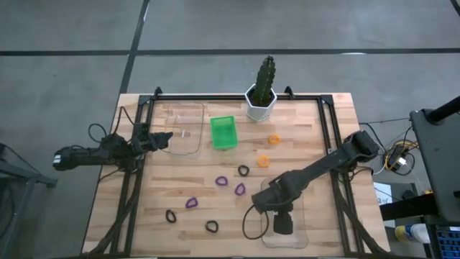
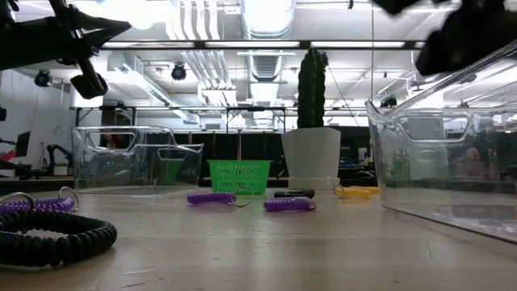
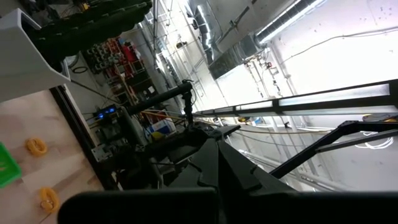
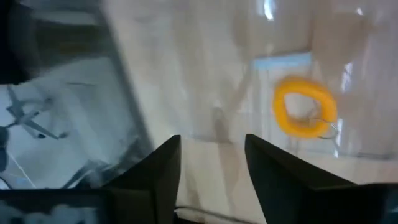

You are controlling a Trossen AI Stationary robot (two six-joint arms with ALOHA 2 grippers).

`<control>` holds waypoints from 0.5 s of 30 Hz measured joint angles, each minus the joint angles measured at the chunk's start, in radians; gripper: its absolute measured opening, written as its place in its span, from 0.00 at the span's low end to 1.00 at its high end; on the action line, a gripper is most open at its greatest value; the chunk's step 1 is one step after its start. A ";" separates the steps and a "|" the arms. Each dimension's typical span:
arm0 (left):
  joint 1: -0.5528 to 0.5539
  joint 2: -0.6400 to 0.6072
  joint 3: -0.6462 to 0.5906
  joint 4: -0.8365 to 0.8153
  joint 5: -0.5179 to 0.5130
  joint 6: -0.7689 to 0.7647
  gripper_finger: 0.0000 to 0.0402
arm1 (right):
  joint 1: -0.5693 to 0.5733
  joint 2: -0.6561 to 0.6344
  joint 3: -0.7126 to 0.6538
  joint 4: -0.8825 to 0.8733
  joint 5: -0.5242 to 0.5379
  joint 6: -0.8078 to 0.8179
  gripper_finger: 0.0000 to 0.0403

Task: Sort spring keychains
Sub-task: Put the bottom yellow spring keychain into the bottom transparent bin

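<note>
Spring keychains lie loose on the wooden table: two orange (image 1: 274, 138) (image 1: 263, 160), purple ones (image 1: 222, 180) (image 1: 239, 189) (image 1: 191, 203), and black ones (image 1: 244, 171) (image 1: 170, 215) (image 1: 211, 226). My right gripper (image 1: 282, 224) hangs open over the near clear tray (image 1: 305, 208). In the right wrist view its fingers (image 4: 165, 165) stand apart, and one more orange keychain (image 4: 303, 115) lies flat on the tray floor beyond them, untouched. My left gripper (image 1: 162, 140) waits at the far-left clear tray (image 1: 188, 129).
A small green bin (image 1: 223, 132) stands between the far-left tray and a potted cactus (image 1: 262, 93) at the far edge. A black frame (image 1: 327, 129) runs round the table. In the low view a black keychain (image 2: 52, 236) and the near tray wall (image 2: 436, 162) loom close.
</note>
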 joint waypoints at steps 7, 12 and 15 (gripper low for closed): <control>0.000 0.000 0.000 0.000 0.000 -0.020 0.00 | -0.070 -0.097 0.045 -0.003 0.081 0.010 0.46; 0.000 0.000 0.000 0.000 0.000 -0.044 0.00 | -0.147 -0.192 0.042 -0.011 0.192 0.020 0.44; 0.000 0.000 0.000 0.000 0.000 -0.046 0.00 | -0.197 -0.247 0.040 -0.019 0.298 0.022 0.42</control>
